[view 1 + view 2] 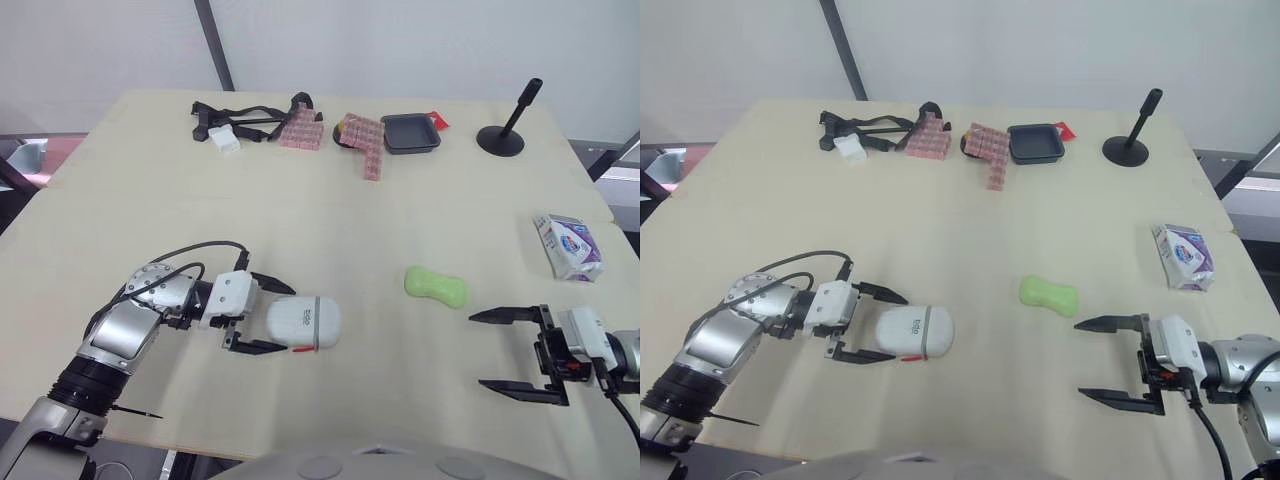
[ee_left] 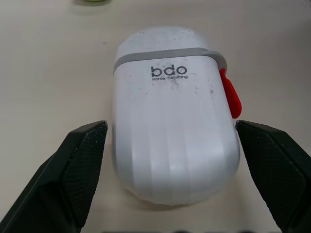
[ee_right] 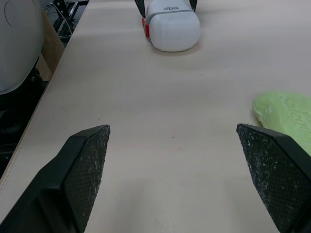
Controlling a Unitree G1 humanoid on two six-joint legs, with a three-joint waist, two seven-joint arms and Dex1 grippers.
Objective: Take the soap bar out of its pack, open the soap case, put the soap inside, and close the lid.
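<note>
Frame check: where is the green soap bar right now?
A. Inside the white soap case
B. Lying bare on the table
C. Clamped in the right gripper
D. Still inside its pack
B: the soap bar lies bare on the table, apart from the shut soap case and the open right gripper, with the pack lying farther to the right.

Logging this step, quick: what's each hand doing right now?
Left hand: open, fingers either side of the case.
Right hand: open, holding nothing.
</note>
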